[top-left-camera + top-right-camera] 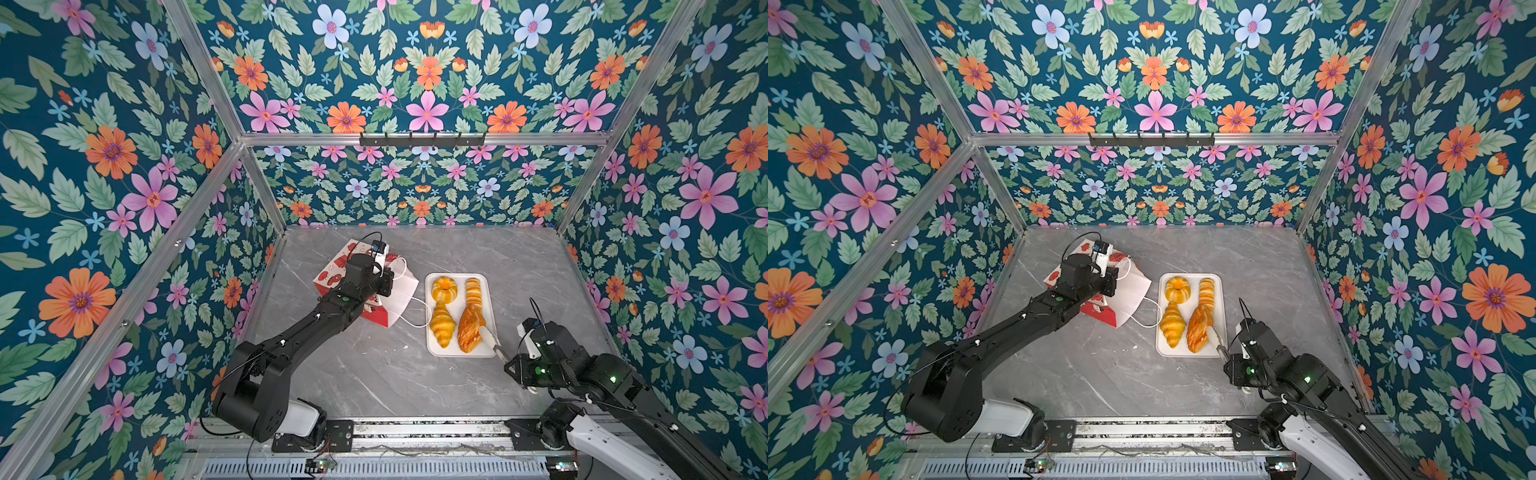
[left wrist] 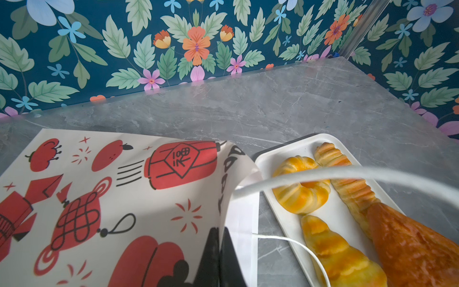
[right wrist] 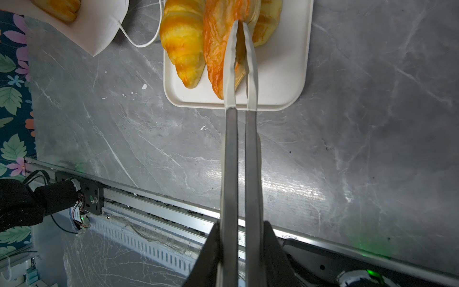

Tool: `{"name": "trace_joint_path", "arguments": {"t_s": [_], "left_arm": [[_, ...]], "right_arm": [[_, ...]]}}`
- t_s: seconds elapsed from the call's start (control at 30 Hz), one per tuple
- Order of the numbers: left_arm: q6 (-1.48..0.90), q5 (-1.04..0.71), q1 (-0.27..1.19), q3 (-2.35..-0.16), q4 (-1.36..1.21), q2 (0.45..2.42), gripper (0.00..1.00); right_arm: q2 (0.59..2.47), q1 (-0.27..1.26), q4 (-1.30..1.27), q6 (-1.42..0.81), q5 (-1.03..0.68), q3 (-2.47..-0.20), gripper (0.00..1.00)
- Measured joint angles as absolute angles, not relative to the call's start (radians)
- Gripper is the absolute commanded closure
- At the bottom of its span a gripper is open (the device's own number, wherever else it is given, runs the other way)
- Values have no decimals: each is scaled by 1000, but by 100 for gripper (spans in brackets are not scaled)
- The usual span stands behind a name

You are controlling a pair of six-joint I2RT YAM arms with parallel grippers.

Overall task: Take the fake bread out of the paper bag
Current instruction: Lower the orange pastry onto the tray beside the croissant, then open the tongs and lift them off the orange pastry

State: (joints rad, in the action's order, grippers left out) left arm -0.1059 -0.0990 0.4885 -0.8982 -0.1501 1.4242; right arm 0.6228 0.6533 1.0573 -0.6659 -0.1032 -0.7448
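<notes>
- While my left gripper (image 2: 219, 231) is pinched shut on the edge of the paper bag (image 2: 99, 186), just beside the tray (image 3: 280, 74), my right gripper (image 3: 239, 226) is clamped on the tongs (image 3: 250, 149).
- Their tips sit nearly together on the flaky pastry (image 3: 218, 49), which lies on the tray with three other pieces of fake bread (image 1: 442, 324).
- I judge this the pick-up step. Next I should ease the tongs shut and lift the pastry clear.
- One golden piece (image 3: 59, 7) shows at the bag's mouth, so I'd reach there afterwards.
</notes>
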Motion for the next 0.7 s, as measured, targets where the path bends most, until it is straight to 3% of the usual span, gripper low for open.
{"name": "trace_joint_path", "arguments": {"t_s": [0.13,0.43,0.7], "left_arm": [[-106,-102,488,-898,-156,1427,100],[-107,-103,488,-898,-163,1430,100],[-107,-105,488,-905,-164,1440,100]], "right_arm": [[648,653,1038,-673,-105,-739,98],[658,653,1031,-680,-101,-753,68],[652,653,1049,-684,-68,-788,58]]}}
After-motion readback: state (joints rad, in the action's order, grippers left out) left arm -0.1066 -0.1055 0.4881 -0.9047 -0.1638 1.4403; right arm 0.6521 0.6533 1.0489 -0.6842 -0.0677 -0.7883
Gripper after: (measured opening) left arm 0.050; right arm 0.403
